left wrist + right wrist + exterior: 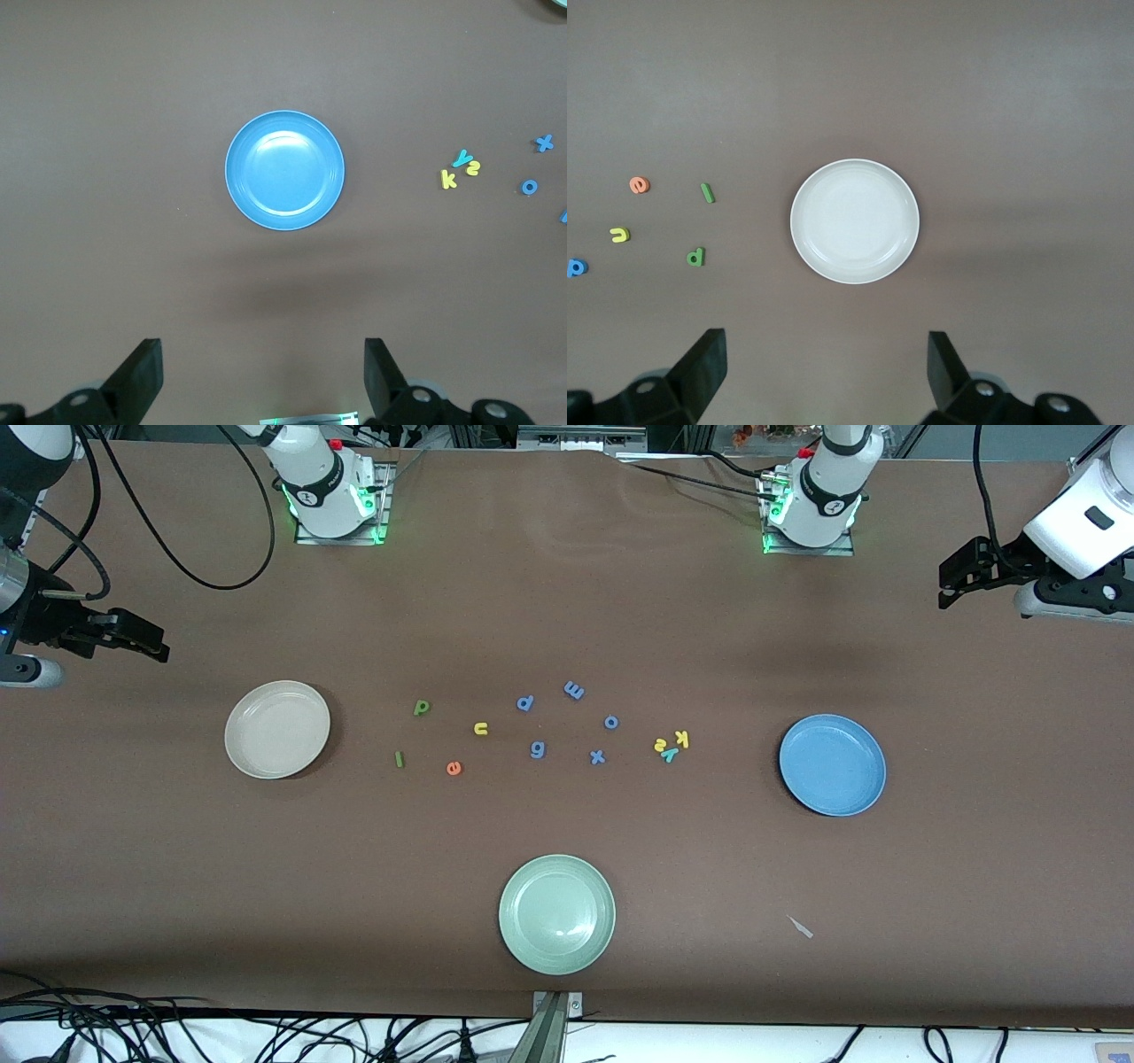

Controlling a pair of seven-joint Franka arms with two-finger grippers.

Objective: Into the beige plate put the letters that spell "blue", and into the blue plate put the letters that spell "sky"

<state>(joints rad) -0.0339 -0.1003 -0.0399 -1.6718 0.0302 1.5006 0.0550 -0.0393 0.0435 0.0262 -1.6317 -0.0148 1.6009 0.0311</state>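
Brown paper is covering the whole table in the front view, with three plates sitting around a scatter of toy letters. Toward the right arm's end, the beige plate (277,729) is lying empty, and the green b (422,708), green l (400,759), yellow u (481,729) and orange e (454,768) are resting near it. Toward the left arm's end, the blue plate (832,764) is also sitting empty, with the k (681,738), s (660,745) and y (671,755) huddling together near it. Blue-purple letters (567,722) are lying between the two groups, and the green plate (556,913) is sitting nearest the camera. Both arms are waiting at the table's ends, so sorting looks unstarted.

Looking through the left wrist view, the left gripper (263,376) is hanging released over bare table beside the blue plate, holding nothing; the tight k-s-y cluster (460,170) is reading more clearly here.

Looking through the right wrist view, the right gripper (826,372) is likewise hanging spread and empty beside the beige plate, likely poised to start on "blue".
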